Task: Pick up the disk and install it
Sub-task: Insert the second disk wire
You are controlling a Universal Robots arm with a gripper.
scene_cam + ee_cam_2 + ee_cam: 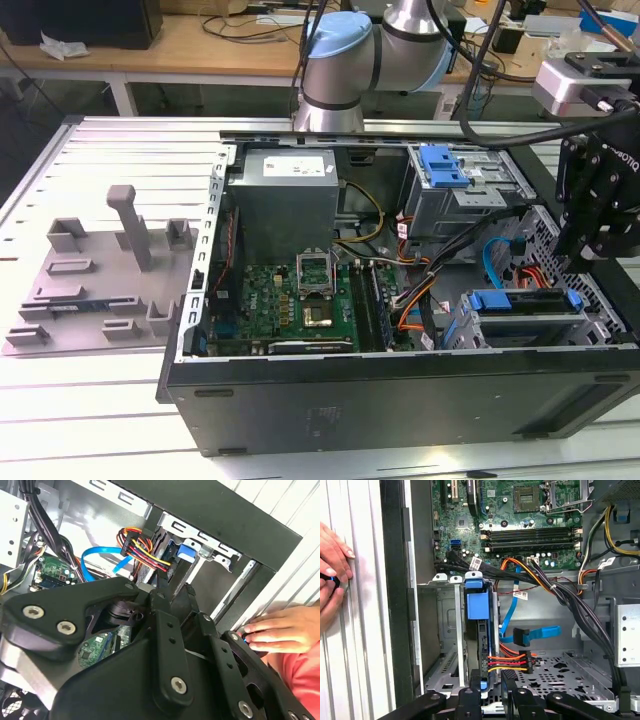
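The disk (479,611), a drive in a bright blue carrier, stands on edge in the metal drive cage (447,615) at the front corner of the open computer case. A red, yellow and orange power plug (512,662) sits at its end. In the exterior view the disk (525,302) lies in the case's lower right bay. My black gripper (592,245) hangs just above and to the exterior view's right of that bay. Its fingertips (470,692) stand slightly apart, open, with nothing between them. The second wrist view has the gripper (174,592) pointing at the carrier's blue tab (186,550).
A person's hand (332,575) rests on the table outside the case wall (395,595). Black cable bundles (570,600) and a blue data cable (540,632) cross beside the cage. A grey power-supply box (285,195), the motherboard (300,300) and a grey fixture (100,280) lie further off.
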